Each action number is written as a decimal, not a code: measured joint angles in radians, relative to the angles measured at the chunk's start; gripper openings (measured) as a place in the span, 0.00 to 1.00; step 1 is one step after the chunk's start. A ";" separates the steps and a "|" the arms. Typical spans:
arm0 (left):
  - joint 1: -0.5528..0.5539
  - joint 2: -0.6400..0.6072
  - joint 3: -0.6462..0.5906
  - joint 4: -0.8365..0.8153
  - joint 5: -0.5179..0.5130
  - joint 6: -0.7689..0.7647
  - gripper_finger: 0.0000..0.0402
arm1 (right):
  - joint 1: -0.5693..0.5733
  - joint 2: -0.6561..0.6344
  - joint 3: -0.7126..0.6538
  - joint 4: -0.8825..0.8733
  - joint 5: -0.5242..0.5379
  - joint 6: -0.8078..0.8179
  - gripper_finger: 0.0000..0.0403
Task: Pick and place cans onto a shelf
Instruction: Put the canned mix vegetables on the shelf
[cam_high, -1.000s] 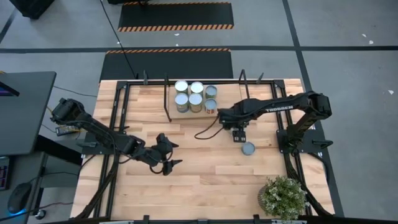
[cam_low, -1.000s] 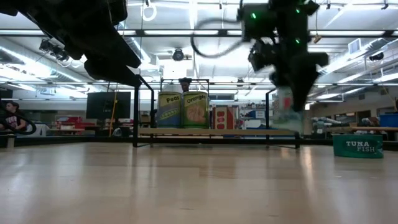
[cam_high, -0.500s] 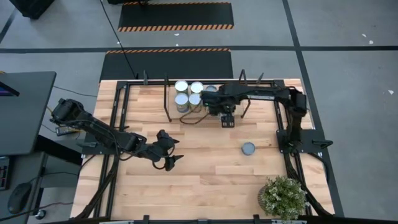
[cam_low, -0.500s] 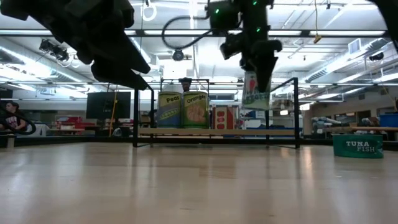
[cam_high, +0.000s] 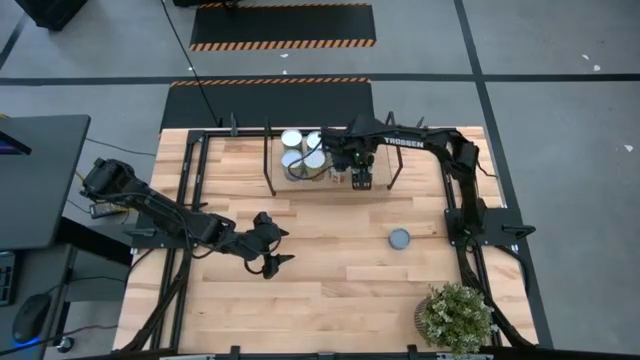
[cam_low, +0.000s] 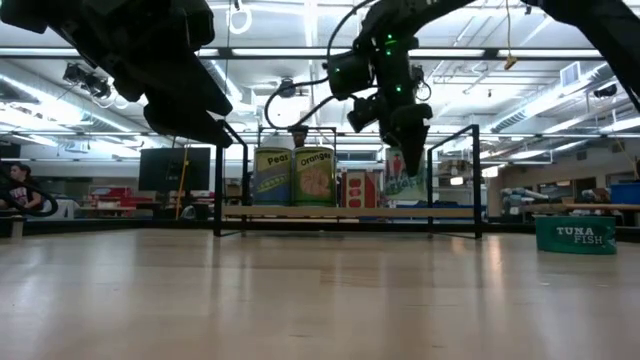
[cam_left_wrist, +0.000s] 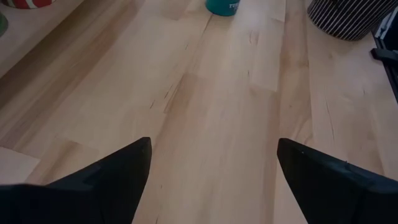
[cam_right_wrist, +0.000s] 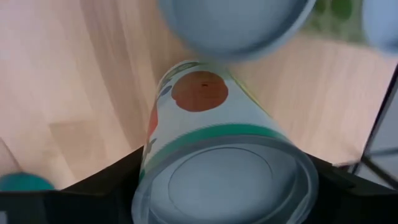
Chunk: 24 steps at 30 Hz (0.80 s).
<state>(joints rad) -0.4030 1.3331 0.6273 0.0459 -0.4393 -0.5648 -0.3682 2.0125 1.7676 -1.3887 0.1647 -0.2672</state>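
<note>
- Pale, straight-grained wood makes up the tabletop (cam_high: 330, 250); the shelf (cam_low: 350, 212) is a low light board inside thin black rods at its far edge.
- Round metal tins with paper labels stand packed together on the shelf (cam_high: 300, 155); from the low view two read "Peas" (cam_low: 271, 176) and "Orange" (cam_low: 314, 176).
- Over the shelf's right part, the right gripper (cam_low: 405, 160) has its dark fingers clamped on a white can with a green band and an orange spot on its label (cam_right_wrist: 217, 137), tilted and held just above the board, close beside the standing tins.
- Apart from them, a squat teal tuna tin (cam_high: 399, 239) sits alone on the open table.
- Near the table's front left, the left gripper (cam_high: 272, 250) hangs with its jaws wide apart around nothing.
- At the front right corner there is a bushy green potted plant (cam_high: 455, 315).
</note>
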 joint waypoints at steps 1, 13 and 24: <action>0.000 0.000 0.000 0.000 0.000 0.000 0.88 | -0.008 0.000 0.000 0.017 -0.007 -0.014 0.76; 0.000 0.000 0.000 0.000 0.031 0.000 0.88 | -0.039 0.000 0.000 0.042 -0.029 -0.032 0.89; 0.001 0.000 0.000 -0.005 0.030 0.001 0.88 | -0.017 -0.044 0.000 0.007 0.077 -0.015 0.88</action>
<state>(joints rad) -0.4023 1.3331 0.6273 0.0409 -0.4091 -0.5640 -0.3853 1.9683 1.7676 -1.3821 0.2417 -0.2827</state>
